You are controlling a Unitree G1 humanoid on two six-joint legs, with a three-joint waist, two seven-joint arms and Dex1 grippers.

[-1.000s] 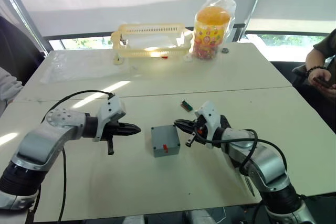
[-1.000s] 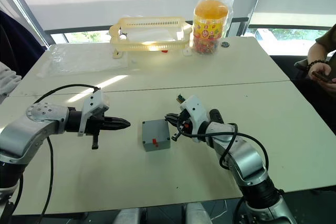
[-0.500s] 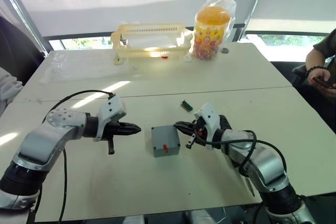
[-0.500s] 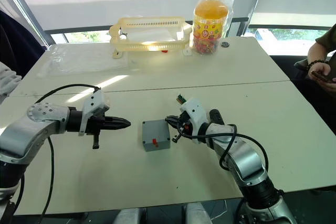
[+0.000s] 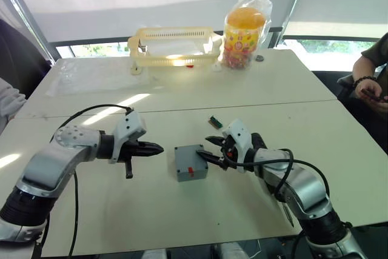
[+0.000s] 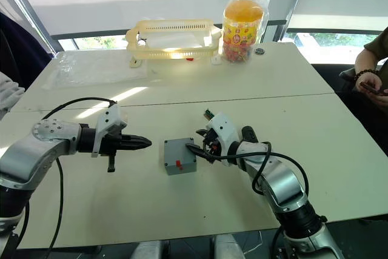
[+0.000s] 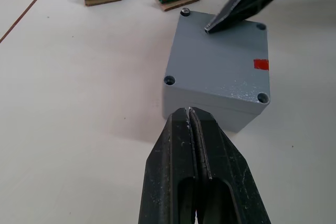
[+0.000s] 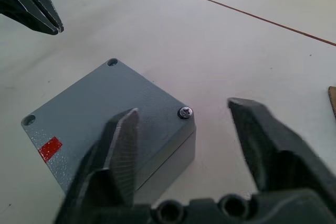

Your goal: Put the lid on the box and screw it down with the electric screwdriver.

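Your lid (image 7: pixel 218 61) sits on the box (image 5: pixel 191 163) mid-table with one screw (image 8: pixel 185 112) in, left gripper (image 5: pixel 156 148) pinched empty, right gripper (image 8: pixel 184 129) spread over it, so I think you need the screwdriver next.

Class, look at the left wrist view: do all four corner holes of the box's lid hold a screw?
No. Only one corner of the lid shows a screw; the other three holes are empty.

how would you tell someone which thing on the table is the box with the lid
On the near white table, look between the two robot arms: the box sits there, a small grey square block with its lid already on top. It carries a small red mark and one screw in a lid corner. The open right hand reaches over its edge, unlike the yellow basket and snack jar far behind.
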